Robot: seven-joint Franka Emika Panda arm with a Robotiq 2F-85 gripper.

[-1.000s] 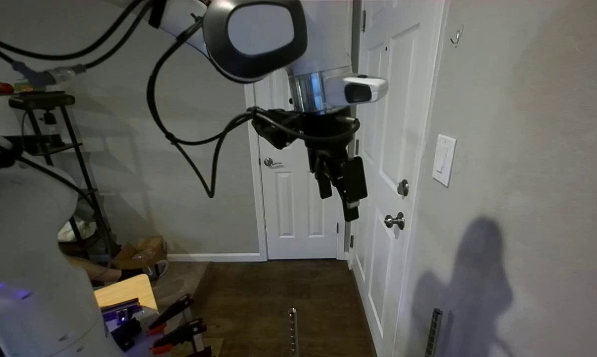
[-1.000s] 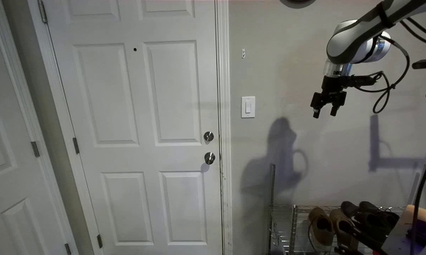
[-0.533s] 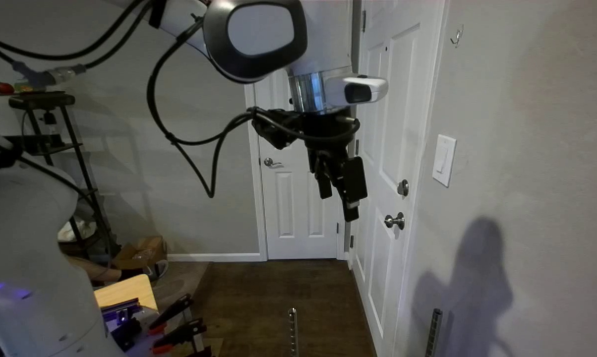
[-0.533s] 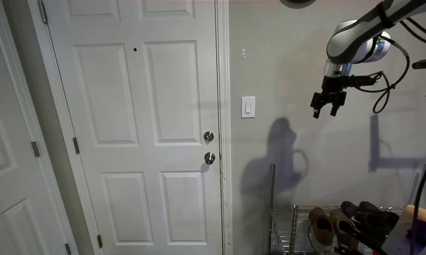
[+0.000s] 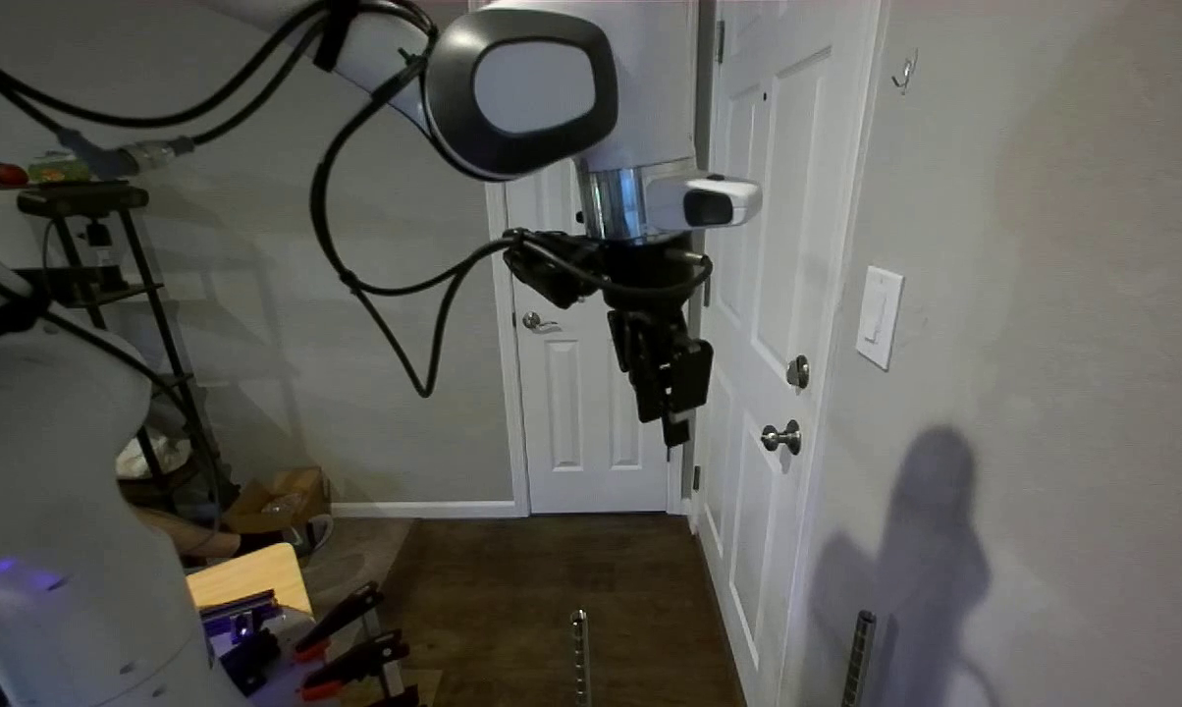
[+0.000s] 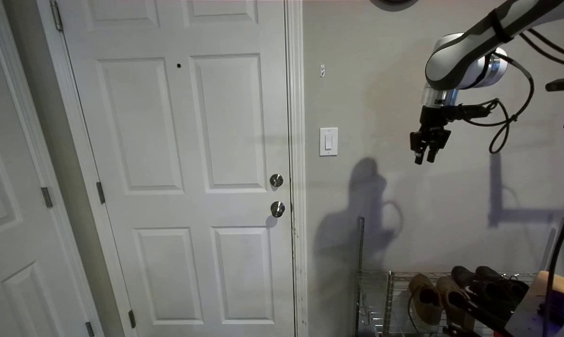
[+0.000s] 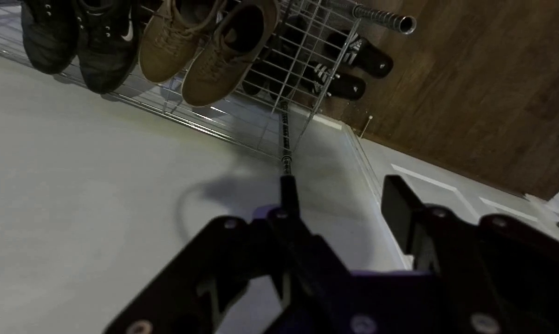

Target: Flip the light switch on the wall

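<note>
Shows open air btwn gripper [image 6: 424, 159] & light switch [image 6: 328, 142] in both exterior views; can't judge depth off wall [image 6: 352, 103]. Is blocked below by wire rack [image 6: 388, 299] w/ shoes [image 6: 453, 303] & metal post [image 6: 360, 248]. Meets hook [image 5: 905, 73] on wall above light switch, door knob [image 6: 278, 209] jutting from white door [image 6: 195, 210] beside it. Loses some room to cable loop [image 5: 320, 196] hanging nr gripper.

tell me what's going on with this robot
A robot arm is handling nothing at this moment. Its open pincer points downward, apart from the light switch on the wall, and appears right of it in an exterior view. Flipping that switch is probably the aim, but the pincer isn't touching it.
</note>
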